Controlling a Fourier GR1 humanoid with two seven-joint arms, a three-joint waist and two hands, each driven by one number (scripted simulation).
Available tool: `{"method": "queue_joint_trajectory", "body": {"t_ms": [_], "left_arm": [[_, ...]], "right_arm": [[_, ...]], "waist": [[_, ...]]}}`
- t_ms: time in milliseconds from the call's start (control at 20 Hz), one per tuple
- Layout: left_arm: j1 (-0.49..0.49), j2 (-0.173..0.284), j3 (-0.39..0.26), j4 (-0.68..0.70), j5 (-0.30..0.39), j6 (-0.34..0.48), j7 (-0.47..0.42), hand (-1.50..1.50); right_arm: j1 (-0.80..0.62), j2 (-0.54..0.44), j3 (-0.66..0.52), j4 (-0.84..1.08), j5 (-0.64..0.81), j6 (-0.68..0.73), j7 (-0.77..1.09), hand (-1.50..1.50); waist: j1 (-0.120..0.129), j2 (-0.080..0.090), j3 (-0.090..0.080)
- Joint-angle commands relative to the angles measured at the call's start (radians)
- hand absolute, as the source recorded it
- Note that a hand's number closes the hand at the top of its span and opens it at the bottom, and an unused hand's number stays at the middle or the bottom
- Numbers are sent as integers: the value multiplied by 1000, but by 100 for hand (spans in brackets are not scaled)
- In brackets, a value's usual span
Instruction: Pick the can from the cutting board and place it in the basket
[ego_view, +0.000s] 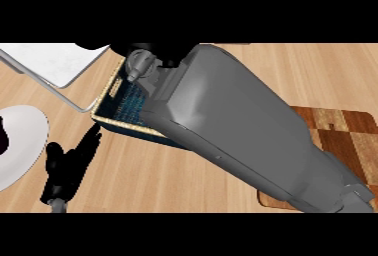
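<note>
From my remote seat, the robot's right forearm sweeps diagonally across the head view, rising from the lower right corner to the top centre. Its black right hand sits at the far end, over the basket, with a grey, rounded object showing just beneath the hand. I take that to be part of the robot's own wrist, though I cannot make it out well enough to be certain. The hand's fingers are mostly hidden against the frame's top edge, so I cannot tell how far they are closed or whether they actually grip anything.

The basket, with a pale woven rim and dark blue lining, lies directly below that hand and partly under the forearm. Behind the forearm, toward the elbow side, the chequered wooden cutting board peeks out on the wooden counter; I see nothing on its visible part.

The left hand rests low on the other side, fingers straight and pointing up toward the basket's near corner, holding nothing. Beyond it lies a white plate, and a white tray sits beside the basket.
</note>
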Motion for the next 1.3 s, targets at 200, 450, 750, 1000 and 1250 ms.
{"method": "queue_joint_trajectory", "body": {"t_ms": [200, 450, 750, 1000, 1250], "left_arm": [[81, -32, -31, 49, -11, 19, 37, 0], [39, -33, -4, 82, 3, 10, 42, 0], [89, -22, 20, 81, 11, 6, 28, 0], [85, -16, 34, 95, -2, 6, 24, 0], [124, -36, 14, 59, -18, 14, 11, 0]], "right_arm": [[53, 11, -47, 70, -48, -255, 163, 150], [95, 11, -10, 121, -87, -339, 100, 150], [119, 11, 56, 214, 13, -214, 168, 150], [99, 11, 94, 209, -6, -199, 149, -150], [129, 11, 100, 157, 15, -197, 153, -150]], "waist": [[-13, 10, -6], [-31, 14, -7], [-64, 0, -7], [-72, 2, -6], [-78, -1, -5]]}}
